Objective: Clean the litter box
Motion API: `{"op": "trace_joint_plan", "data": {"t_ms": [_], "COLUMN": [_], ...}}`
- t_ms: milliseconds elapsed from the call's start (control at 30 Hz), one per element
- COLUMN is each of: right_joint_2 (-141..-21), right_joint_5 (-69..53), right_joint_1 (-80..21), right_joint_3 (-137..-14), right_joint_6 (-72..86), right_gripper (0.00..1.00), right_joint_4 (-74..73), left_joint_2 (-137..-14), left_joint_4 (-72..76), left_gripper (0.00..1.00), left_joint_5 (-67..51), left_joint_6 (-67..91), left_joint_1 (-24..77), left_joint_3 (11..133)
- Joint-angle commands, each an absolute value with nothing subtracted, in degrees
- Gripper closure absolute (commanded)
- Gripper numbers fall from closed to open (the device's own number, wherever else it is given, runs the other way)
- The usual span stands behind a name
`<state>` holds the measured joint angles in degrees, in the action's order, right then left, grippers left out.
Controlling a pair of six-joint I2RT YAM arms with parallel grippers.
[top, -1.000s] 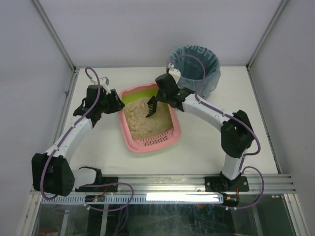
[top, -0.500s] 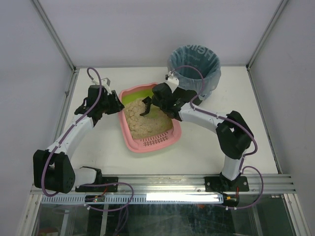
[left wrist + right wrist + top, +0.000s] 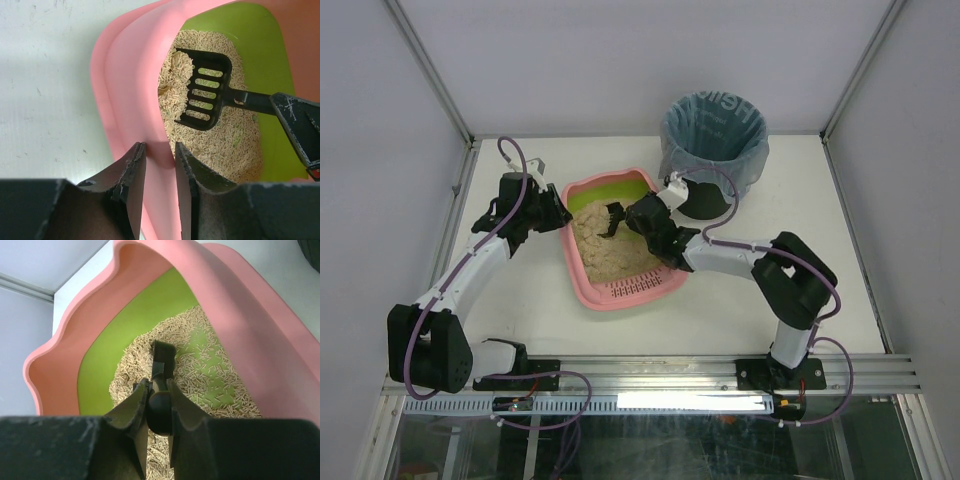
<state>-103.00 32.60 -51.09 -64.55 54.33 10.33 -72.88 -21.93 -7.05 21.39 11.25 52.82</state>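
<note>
1. The litter box (image 3: 582, 285) sat on the white table (image 3: 720, 320) in front of both arm bases. Its slotted pink ledge was at the near end and its bare lime-green floor at the far end.
2. Beige litter (image 3: 610, 252) covered the near and middle part of the litter box floor. Bare green showed toward the far end.
3. At the litter box's left rim, the left hand (image 3: 160, 147) had its fingers drawn almost together. One finger was on the outer face of the pink wall and one on the inner face, with the rim pinched between them.
4. The right hand (image 3: 156, 385) reached in from the litter box's right side, over its far half. It was clamped tight on the rounded black handle of the scoop (image 3: 202, 90), with a finger pressed against each side of the handle.
5. The scoop's slotted head pointed toward the litter box's left wall and lay low on the litter, which showed through the slots. Whether it carried anything could not be told.
6. Beyond the litter box's far right corner stood a round black bin (image 3: 745, 165) lined with a blue bag. It was near the litter box but apart from it.
</note>
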Motion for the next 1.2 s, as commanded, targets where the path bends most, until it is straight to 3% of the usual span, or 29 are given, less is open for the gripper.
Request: {"op": "trace_joint_plan", "data": {"t_ms": [0,500,1167], "right_joint_2": [-104.18,-89.94,-73.20], "right_joint_5": [29.46,32.27,31.14], "right_joint_1": [-53.21,-53.36,-51.08], "right_joint_3": [-58.19,-42.26,-32.53], "right_joint_6": [57.28,57.83,61.48], "right_gripper": [1.00,1.00,1.00], "right_joint_4": [13.73,34.79,35.79], "left_joint_2": [-73.14,-72.77,-72.25], "left_joint_4": [-21.02,-21.01,-20.96], "left_gripper": [0.72,0.72,0.70], "left_joint_5": [-8.75,-8.27,-7.91], "left_joint_6": [20.27,20.31,20.30], "left_joint_1": [11.87,11.92,11.92], "left_joint_3": [54.87,54.87,54.94]}}
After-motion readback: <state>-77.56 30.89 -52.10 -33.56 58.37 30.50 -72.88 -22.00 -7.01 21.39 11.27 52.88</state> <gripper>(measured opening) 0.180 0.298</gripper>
